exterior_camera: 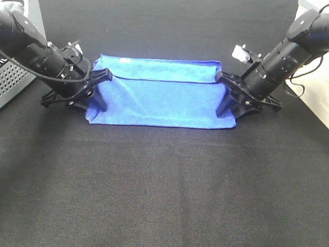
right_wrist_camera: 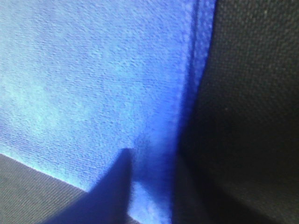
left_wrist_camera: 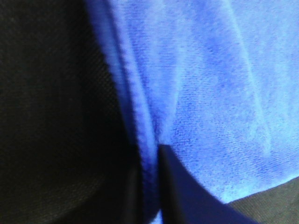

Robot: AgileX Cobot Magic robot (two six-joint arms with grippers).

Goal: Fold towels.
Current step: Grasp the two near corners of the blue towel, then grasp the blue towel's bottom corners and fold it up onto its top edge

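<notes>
The royal-blue towel (exterior_camera: pixel 163 101) lies across the middle of the black table, with its far edge doubled over into a narrow strip (exterior_camera: pixel 157 68). My left gripper (exterior_camera: pixel 100 91) sits at the towel's left short edge and my right gripper (exterior_camera: pixel 225 96) at its right short edge. In the left wrist view the towel's edge (left_wrist_camera: pixel 140 116) runs in between the dark fingertips (left_wrist_camera: pixel 187 196), and creases meet at that pinch. The right wrist view shows the same: the edge (right_wrist_camera: pixel 191 93) is caught at the fingertips (right_wrist_camera: pixel 110 186). Both grippers are shut on the towel, low at the table.
A perforated grey basket (exterior_camera: pixel 3 84) stands at the left edge, behind my left arm. A pale surface (exterior_camera: pixel 327 95) borders the table on the right. Black cloth (exterior_camera: pixel 159 196) covers the table in front of the towel and behind it.
</notes>
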